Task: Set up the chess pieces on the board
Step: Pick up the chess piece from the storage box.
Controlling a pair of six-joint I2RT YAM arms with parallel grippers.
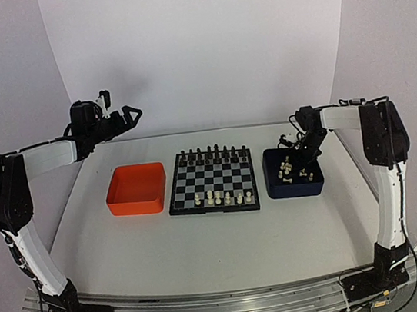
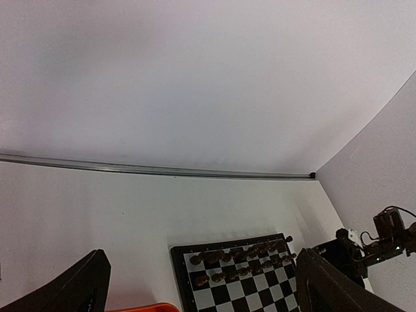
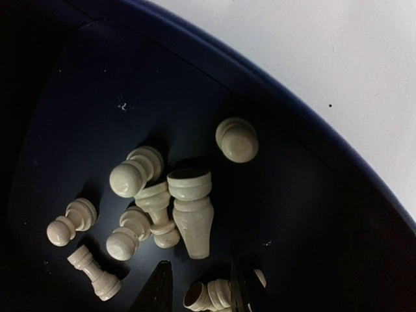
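The board (image 1: 212, 180) lies mid-table, with black pieces along its far two rows and several cream-white chess pieces (image 1: 227, 197) along its near row. More cream pieces (image 3: 192, 214) lie loose in the dark blue tray (image 1: 311, 186). My right gripper (image 3: 198, 289) is low inside that tray, jaws closing, with one lying cream piece (image 3: 211, 296) between the fingertips. It also shows in the top view (image 1: 296, 161). My left gripper (image 1: 131, 116) is raised high at the back left, open and empty. In the left wrist view (image 2: 200, 273) it faces the white back wall, with the board (image 2: 247, 289) at the bottom edge.
An empty orange tray (image 1: 137, 188) sits just left of the board. The dark blue tray's rim (image 3: 305, 123) curves close behind the loose pieces. White walls enclose the back and both sides of the table.
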